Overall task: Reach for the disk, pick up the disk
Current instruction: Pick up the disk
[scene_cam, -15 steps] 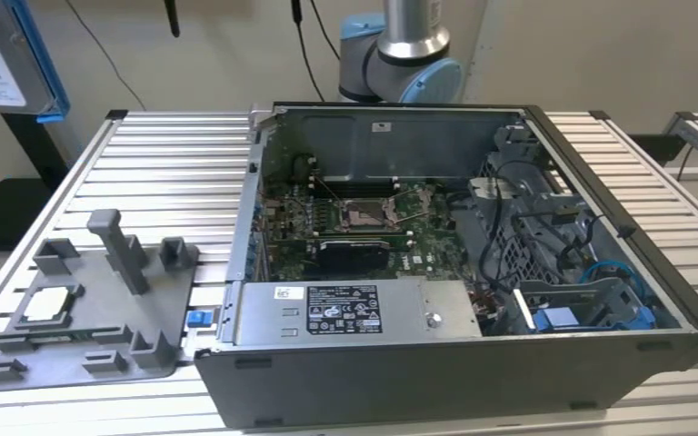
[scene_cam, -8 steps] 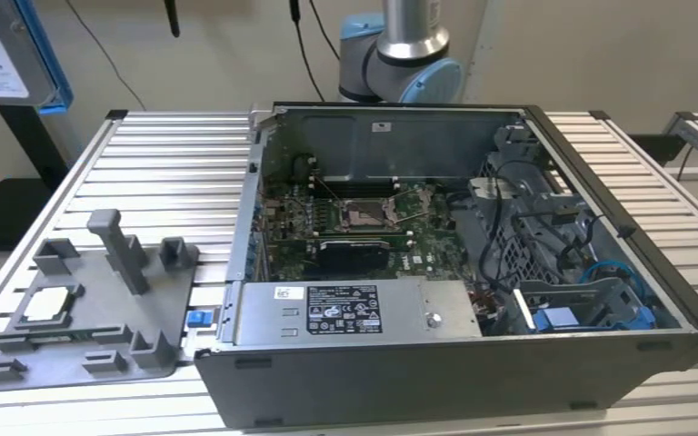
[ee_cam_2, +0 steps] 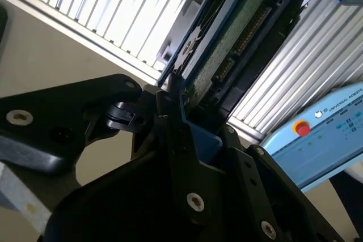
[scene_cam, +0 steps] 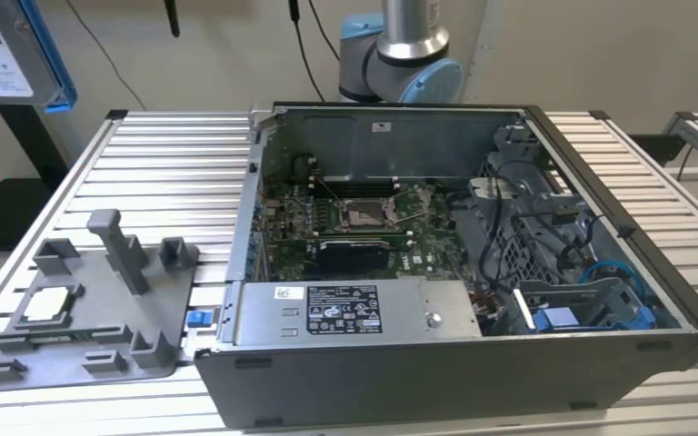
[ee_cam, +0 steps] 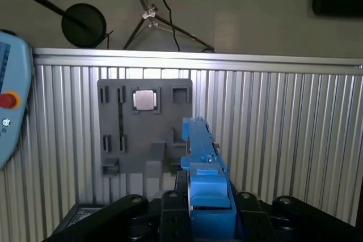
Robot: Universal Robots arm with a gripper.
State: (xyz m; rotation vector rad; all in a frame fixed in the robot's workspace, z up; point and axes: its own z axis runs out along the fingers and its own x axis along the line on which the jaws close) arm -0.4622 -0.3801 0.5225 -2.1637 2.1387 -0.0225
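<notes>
Fingers (ee_cam_2: 168, 111) were clenched on one short end of the disk (ee_cam_2: 227, 43), which hung well above the ribbed counter (scene_cam: 167, 173). It sat at the upper corner on the exterior view's left, well apart from the open computer case (scene_cam: 471, 272) and the grey fixture tray (scene_cam: 94, 309). In the first wrist view we saw the disk edge-on, its blue bracket (ee_cam: 205, 168) rising from between the fingers. In the second wrist view its green circuit-board face was turned to the camera. The contact patches were partly hidden, so we took the hold to fall on the bracket rather than on bare metal. We judged the disk stiff, dense for its size, smooth-faced and sensitive to shock. Its plastic side rails offered the safest purchase, away from board and connector.
</notes>
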